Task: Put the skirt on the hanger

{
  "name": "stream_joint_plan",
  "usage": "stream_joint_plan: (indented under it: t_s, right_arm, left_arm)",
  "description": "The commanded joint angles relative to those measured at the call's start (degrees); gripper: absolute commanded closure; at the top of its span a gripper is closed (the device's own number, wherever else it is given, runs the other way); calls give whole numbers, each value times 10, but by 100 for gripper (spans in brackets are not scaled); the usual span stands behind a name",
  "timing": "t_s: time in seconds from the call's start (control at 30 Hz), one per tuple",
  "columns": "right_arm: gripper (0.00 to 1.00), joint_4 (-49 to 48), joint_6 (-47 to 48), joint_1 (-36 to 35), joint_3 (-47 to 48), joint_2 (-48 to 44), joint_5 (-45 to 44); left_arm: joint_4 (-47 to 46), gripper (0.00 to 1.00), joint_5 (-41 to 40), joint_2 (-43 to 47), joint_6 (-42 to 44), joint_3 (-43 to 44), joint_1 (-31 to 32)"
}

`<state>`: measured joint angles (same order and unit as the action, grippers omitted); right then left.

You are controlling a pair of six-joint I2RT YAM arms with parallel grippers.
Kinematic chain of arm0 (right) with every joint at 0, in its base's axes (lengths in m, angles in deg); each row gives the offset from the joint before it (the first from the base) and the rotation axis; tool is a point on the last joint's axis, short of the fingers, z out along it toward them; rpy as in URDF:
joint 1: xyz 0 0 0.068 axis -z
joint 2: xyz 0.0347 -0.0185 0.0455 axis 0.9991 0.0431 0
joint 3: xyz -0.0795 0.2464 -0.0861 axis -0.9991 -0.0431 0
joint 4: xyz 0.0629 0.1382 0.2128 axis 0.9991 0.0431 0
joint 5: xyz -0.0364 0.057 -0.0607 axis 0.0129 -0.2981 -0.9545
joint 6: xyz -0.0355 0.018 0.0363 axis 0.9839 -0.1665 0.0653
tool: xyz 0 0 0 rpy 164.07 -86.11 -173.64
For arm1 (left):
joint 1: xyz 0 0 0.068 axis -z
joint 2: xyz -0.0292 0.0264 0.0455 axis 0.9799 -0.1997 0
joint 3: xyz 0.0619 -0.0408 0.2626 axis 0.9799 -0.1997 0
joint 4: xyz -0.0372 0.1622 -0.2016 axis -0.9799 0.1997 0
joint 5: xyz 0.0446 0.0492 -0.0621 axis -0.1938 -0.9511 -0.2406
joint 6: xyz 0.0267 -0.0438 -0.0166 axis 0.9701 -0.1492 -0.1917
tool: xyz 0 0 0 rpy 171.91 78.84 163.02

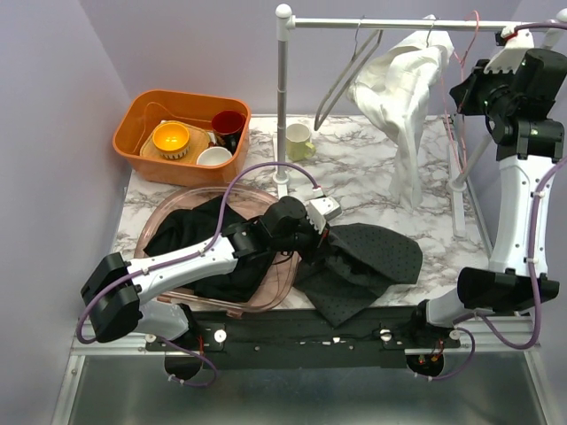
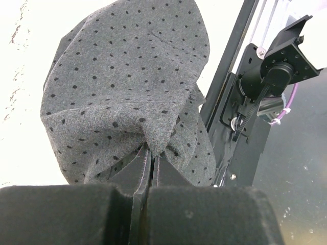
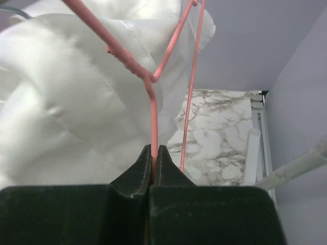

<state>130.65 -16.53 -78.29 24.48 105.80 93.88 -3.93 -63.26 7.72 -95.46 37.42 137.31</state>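
Note:
The skirt [image 1: 376, 258] is grey fabric with small black dots, lying bunched on the marble table at the front centre. My left gripper [image 1: 324, 232] is shut on a fold of it; in the left wrist view the cloth [image 2: 127, 76] puckers up from the closed fingertips [image 2: 152, 153]. High at the right end of the rail, my right gripper [image 1: 462, 88] is shut on the pink wire hanger [image 1: 458, 119]. In the right wrist view the pink hanger [image 3: 153, 117] rises straight from my closed gripper [image 3: 155, 149], beside a white garment [image 3: 76, 112].
A white garment [image 1: 399, 97] and a bare grey hanger [image 1: 341, 80] hang from the rail [image 1: 372, 23] on its white post [image 1: 283, 106]. An orange bin [image 1: 133, 133] of dishes stands back left, with a mug [image 1: 299, 142] nearby. A pink tub [image 1: 155, 232] holds dark clothes.

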Motion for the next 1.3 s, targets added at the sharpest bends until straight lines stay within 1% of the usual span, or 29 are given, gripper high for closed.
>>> stream_joint_plan:
  t_s: [0.0, 0.13, 0.23, 0.27, 0.33, 0.37, 0.43, 0.47, 0.5, 0.57, 0.6, 0.67, 0.77, 0.83, 0.87, 0.97, 1.13, 1.2, 1.27]
  right_arm:
    - [99, -50, 21, 3, -16, -76, -16]
    - [99, -58, 31, 8, -64, -135, -15]
    - [99, -43, 45, 10, -108, -171, -18]
    - [99, -43, 56, 10, -140, -205, -24]
    - [99, -37, 67, 11, -170, -245, -30]
    - [99, -28, 75, 11, -189, -286, -35]
    - [100, -12, 94, 11, -226, -332, -40]
    - [99, 6, 107, 11, -238, -354, -46]
    - [99, 16, 112, 11, -261, -404, -46]
    - [99, 47, 123, 11, -280, -453, -50]
    - [99, 60, 133, 11, -288, -494, -49]
    - [99, 96, 141, 11, -306, -534, -44]
    - [99, 151, 165, 18, -324, -596, 3]
    - [100, 177, 199, 25, -345, -633, 68]
    - [99, 186, 210, 25, -359, -643, 88]
    - [99, 222, 242, 25, -360, -664, 154]
    - [99, 273, 273, 24, -315, -659, 279]
    - [99, 299, 285, 24, -313, -655, 318]
    - [99, 326, 300, 23, -331, -651, 354]
  left_arm:
    - [-8, 100, 18, 17, -8, 10, -3]
    - [-4, 100, 18, 18, -9, 15, -3]
    - [5, 100, 16, 17, -8, 20, -5]
    - [7, 100, 16, 18, -7, 23, -6]
    - [15, 100, 13, 18, -7, 25, -7]
    - [19, 100, 12, 20, -6, 27, -7]
    - [29, 100, 6, 19, -7, 31, -11]
    - [32, 100, 4, 17, -7, 34, -12]
    - [36, 100, 4, 17, -7, 35, -13]
    - [43, 100, 2, 15, -12, 38, -16]
    - [46, 100, 1, 14, -14, 38, -18]
    - [53, 100, 0, 11, -21, 40, -20]
    - [71, 100, -13, 5, -27, 46, -25]
    - [82, 100, -27, 4, -38, 47, -29]
    - [85, 100, -36, 2, -42, 45, -32]
    - [85, 100, -38, -7, -60, 46, -55]
    - [77, 100, -17, -44, -83, 70, -92]
    - [67, 100, -9, -62, -92, 82, -99]
    - [60, 100, -1, -75, -96, 87, -105]
